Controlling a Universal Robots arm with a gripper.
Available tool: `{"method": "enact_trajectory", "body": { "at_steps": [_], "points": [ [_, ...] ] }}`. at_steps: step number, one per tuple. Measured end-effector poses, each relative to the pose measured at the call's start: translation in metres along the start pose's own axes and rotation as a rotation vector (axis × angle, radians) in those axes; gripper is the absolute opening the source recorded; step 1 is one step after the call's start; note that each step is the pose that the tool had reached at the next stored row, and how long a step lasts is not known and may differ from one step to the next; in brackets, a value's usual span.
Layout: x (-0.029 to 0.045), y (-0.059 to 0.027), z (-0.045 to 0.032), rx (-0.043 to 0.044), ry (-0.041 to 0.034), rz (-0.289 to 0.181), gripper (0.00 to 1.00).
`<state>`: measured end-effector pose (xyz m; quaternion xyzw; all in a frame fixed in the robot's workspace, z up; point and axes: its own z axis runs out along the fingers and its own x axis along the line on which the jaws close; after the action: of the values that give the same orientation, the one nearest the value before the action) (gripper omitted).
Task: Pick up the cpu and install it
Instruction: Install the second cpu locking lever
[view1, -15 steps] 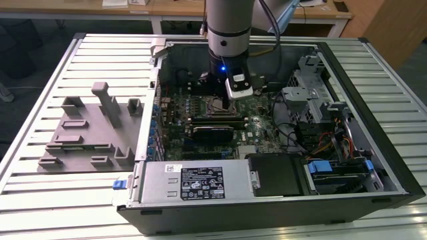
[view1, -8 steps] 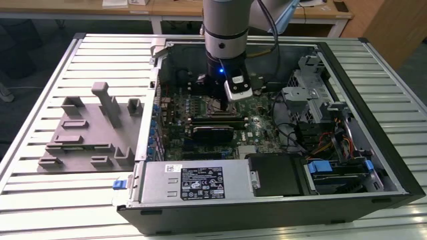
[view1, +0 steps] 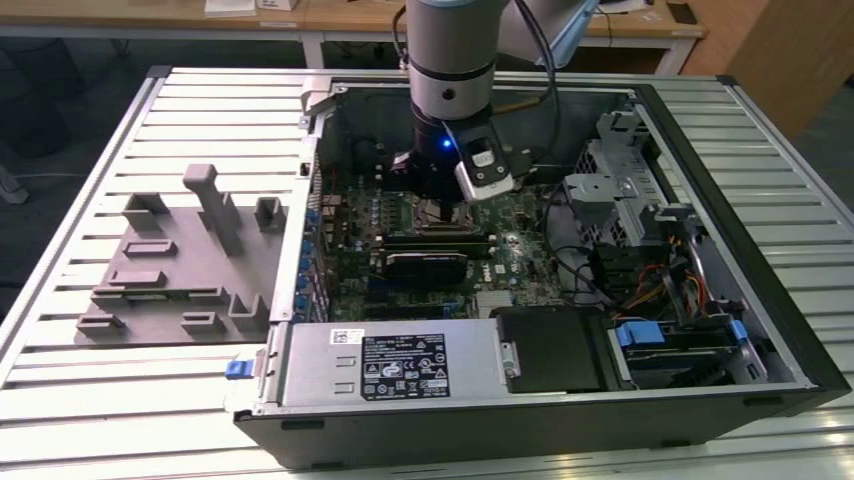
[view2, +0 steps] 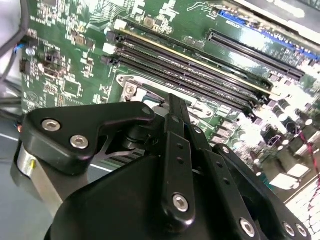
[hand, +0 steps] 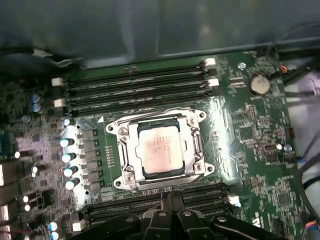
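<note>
The cpu (hand: 159, 150), a flat square chip with a silvery top, lies flat in the metal-framed socket (hand: 122, 150) on the green motherboard (hand: 250, 130) in the first wrist view. My gripper (hand: 167, 196) hangs just above the board at the socket's edge, beside the cpu and apart from it. Its black fingers (view2: 176, 150) stand close together with nothing between them. In the exterior view the gripper (view1: 430, 200) reaches down into the open computer case (view1: 747, 300), over the middle of the board.
Memory slots (hand: 140, 85) run along both sides of the socket. A grey fixture tray (view1: 174, 260) lies on the slatted table at the exterior view's left. The power supply (view1: 387, 365), a drive cage (view1: 627, 190) and loose cables (view1: 641, 280) crowd the case.
</note>
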<state>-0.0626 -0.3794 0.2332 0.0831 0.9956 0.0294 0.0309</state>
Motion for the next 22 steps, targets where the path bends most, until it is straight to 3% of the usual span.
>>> {"method": "enact_trajectory", "body": {
  "at_steps": [11, 18, 22],
  "points": [
    [0.0067, -0.0015, 0.0048, -0.006, 0.0066, -0.105, 0.11],
    [0.0226, -0.0048, 0.0073, -0.0072, 0.0077, -0.123, 0.11],
    [0.0242, -0.0071, 0.0094, -0.0159, 0.0092, -0.13, 0.11]
  ]
}}
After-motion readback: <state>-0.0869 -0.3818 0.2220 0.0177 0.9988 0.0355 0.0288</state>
